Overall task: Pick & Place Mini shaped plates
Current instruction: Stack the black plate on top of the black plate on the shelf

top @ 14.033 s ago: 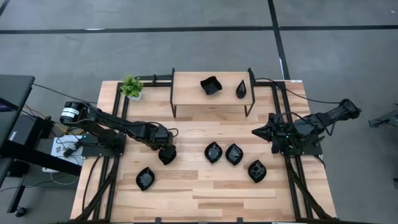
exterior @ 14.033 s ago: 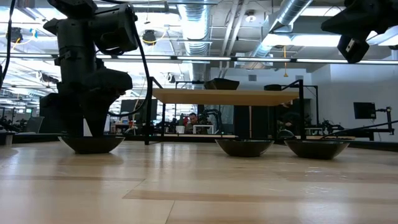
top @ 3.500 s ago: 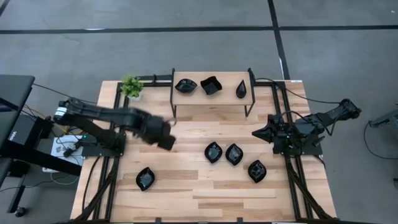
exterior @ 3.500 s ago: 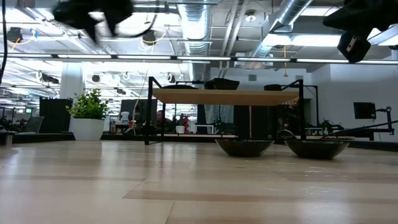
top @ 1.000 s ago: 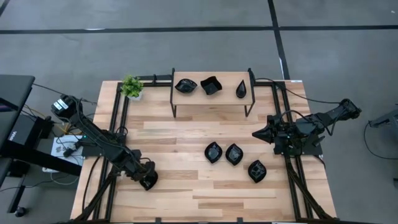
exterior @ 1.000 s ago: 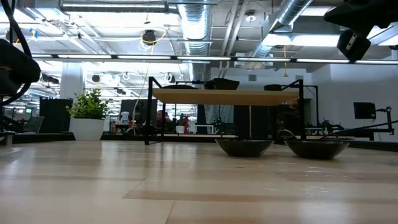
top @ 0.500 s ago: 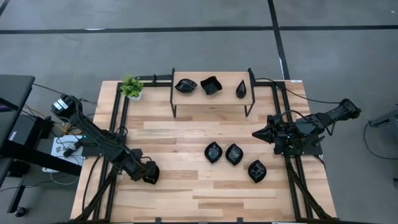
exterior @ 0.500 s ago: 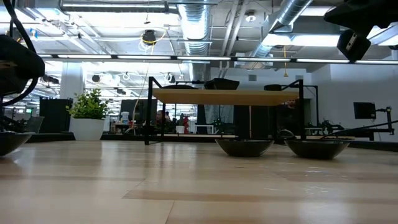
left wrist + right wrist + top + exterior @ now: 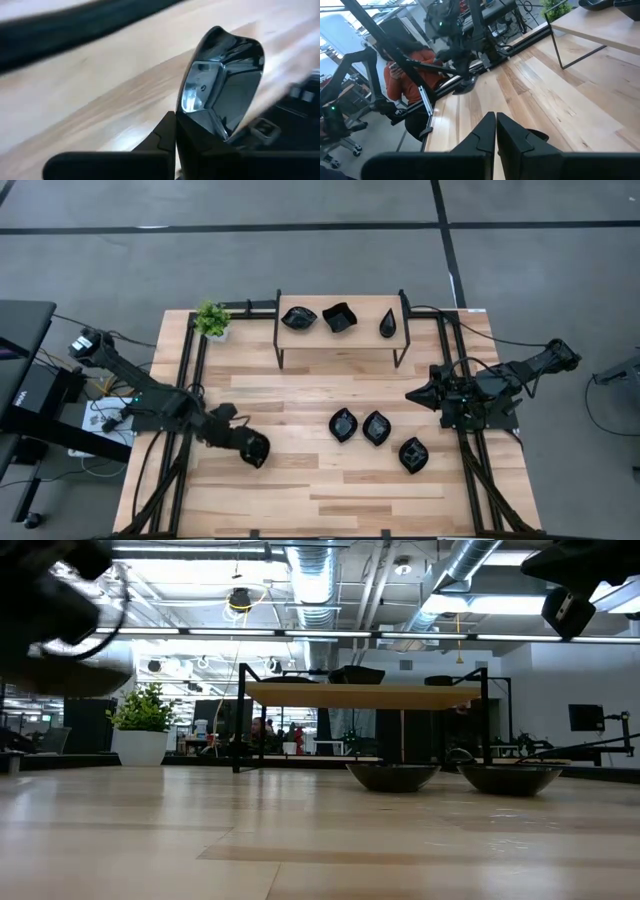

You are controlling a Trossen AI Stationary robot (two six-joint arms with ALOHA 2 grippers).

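Over the near left part of the wooden table, the left gripper hangs above the boards with its fingers clamped on the rim of a glossy black mini plate, which the left wrist view shows tilted up and clear of the wood. Farther toward the middle, three more black plates lie on the table: a pair just beside each other and a third near them on the right. At the right edge the right gripper waits, its fingers pressed together on nothing. At the far side, the small raised shelf already carries three plates: a leaf-shaped one, a wavy-edged square and a teardrop. By my reckoning, three are placed, one is in transit and three remain.
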